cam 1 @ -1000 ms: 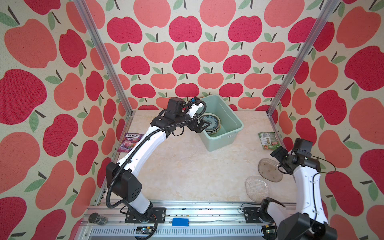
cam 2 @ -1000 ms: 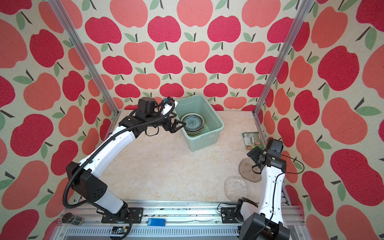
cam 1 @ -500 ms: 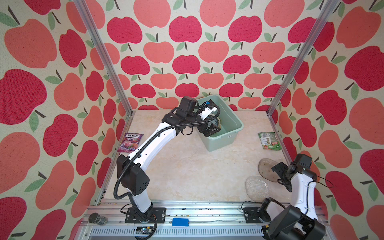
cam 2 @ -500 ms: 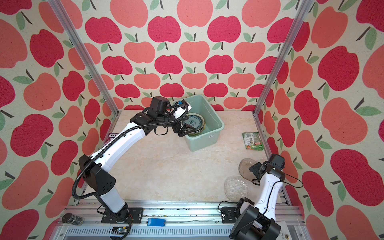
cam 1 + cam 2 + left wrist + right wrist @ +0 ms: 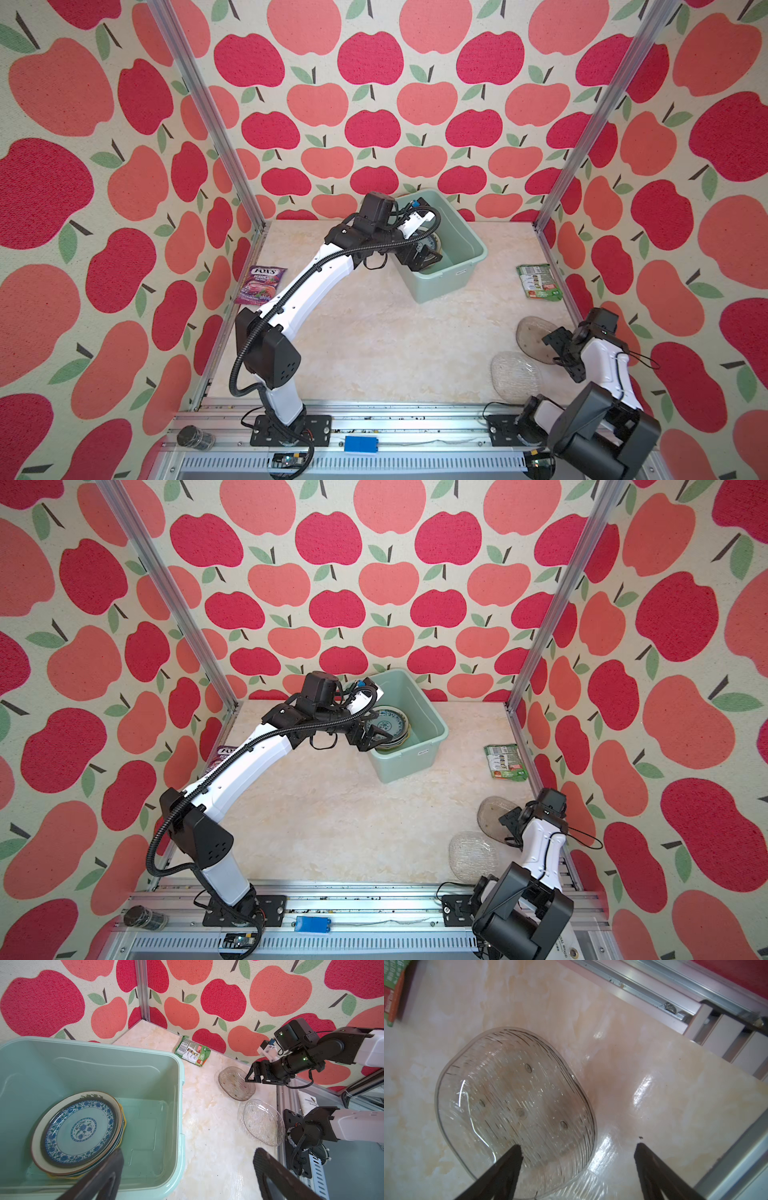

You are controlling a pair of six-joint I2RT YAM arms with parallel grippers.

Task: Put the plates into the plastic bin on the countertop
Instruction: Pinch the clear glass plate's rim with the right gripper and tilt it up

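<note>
The plastic bin (image 5: 441,287) (image 5: 411,763) (image 5: 180,1084) stands at the back middle of the countertop (image 5: 374,332). A stack of plates (image 5: 81,1128) (image 5: 394,722) lies inside it, a blue-patterned one on top. My left gripper (image 5: 422,259) (image 5: 374,735) (image 5: 188,1152) hangs open and empty over the bin's near corner. Two glass plates lie at the right: a smoky one (image 5: 532,336) (image 5: 234,1084) (image 5: 512,1101) and a clear one (image 5: 513,376) (image 5: 261,1122). My right gripper (image 5: 559,353) (image 5: 511,827) (image 5: 577,1146) is open, straddling the smoky plate's rim without closing on it.
A green snack packet (image 5: 539,281) lies by the right wall behind the glass plates. A purple packet (image 5: 260,284) lies by the left wall. Aluminium posts (image 5: 552,199) stand at the back corners. The metal rail (image 5: 395,419) runs along the front edge, close to the clear plate.
My left gripper has moved right, from beside the bin to over its near corner. My right gripper has dropped low and come forward onto the smoky plate's rim.
</note>
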